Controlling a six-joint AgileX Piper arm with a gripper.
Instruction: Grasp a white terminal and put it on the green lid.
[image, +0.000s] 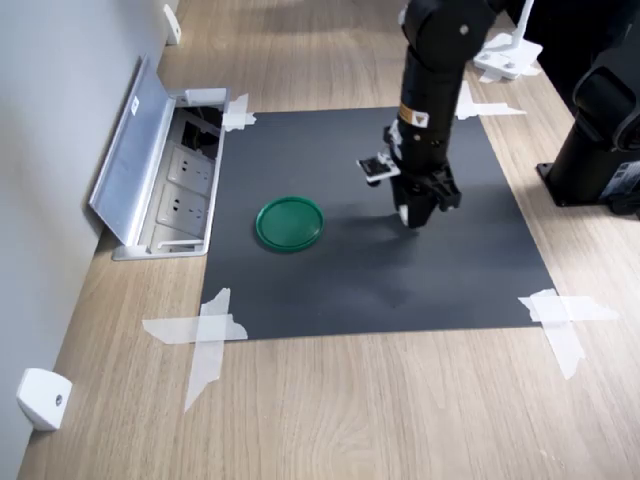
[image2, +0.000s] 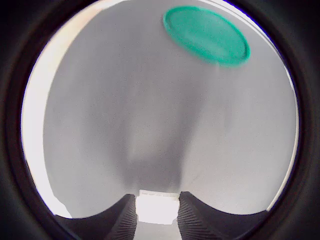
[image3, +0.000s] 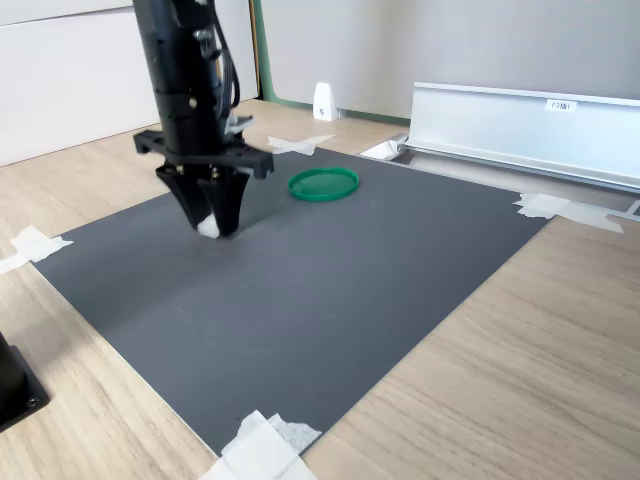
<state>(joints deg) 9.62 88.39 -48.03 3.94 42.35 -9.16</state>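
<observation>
One tiny white blocky plastic terminal (image2: 157, 209) pinched in black gripper (image3: 212, 226), off the flat round dark-green plastic lid (image: 290, 222) | carry level, centre over lid, release low.

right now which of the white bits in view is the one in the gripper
The white terminal, the tiny block pinched between the gripper fingertips; the tape strips lie flat on the mat corners.

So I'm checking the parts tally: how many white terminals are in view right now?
1. The terminal sits between the tool's fingers, above the mat, clear of the green lid. I see no others on the mat; the arm could be hiding some.
</observation>
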